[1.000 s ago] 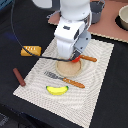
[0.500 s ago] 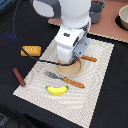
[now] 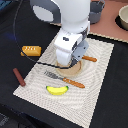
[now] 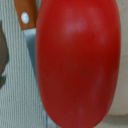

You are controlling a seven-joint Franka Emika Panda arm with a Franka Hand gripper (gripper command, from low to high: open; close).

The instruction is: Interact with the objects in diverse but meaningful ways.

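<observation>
In the exterior view, the white arm [image 3: 67, 20] reaches down over a pale woven mat [image 3: 100, 75] that lies on the dark desk [image 3: 15, 107]. The arm's wrist block hides the tool, so from here I cannot tell whether it is released or clenched. Under the wrist a round tan board [image 3: 75, 68] lies on the mat, mostly covered by the arm. An orange-handled knife [image 3: 90, 59] sticks out from behind the wrist toward the exterior view's right. An orange-handled fork [image 3: 65, 79] lies on the mat just beside the board, and a yellow banana [image 3: 57, 90] lies on the mat near the fork, on the side away from the arm. A golden bread loaf [image 3: 31, 50] sits on the desk off the mat's edge at the exterior view's left, and a dark brown sausage [image 3: 18, 77] lies on the desk, well apart from the loaf. A grey pot [image 3: 95, 9] stands on the pink board far behind the arm.

In the wrist view, a red tomato [image 4: 77, 62] fills most of the picture, very close to the camera. Beside it the knife's orange handle [image 4: 25, 12] and grey blade [image 4: 30, 60] lie on the mat. No fingers of the tool show here, so its state cannot be told.
</observation>
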